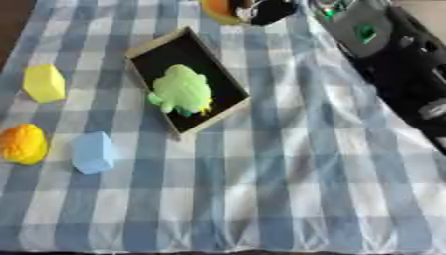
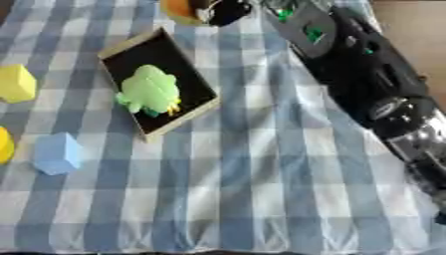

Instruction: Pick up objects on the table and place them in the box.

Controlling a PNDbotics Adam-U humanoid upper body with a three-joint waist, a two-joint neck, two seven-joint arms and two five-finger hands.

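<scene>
I see one green plush toy inside one black-lined rectangular box, three blocks left of it—yellow, orange, pale blue—and my right hand, grip unclear.

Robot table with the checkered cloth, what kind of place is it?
Probably a practice table for a sorting game, not a kitchen. A blue-and-white checked cloth holds a black box with a green toy inside, while a yellow block, a blue block and an orange lump wait beside it.
</scene>
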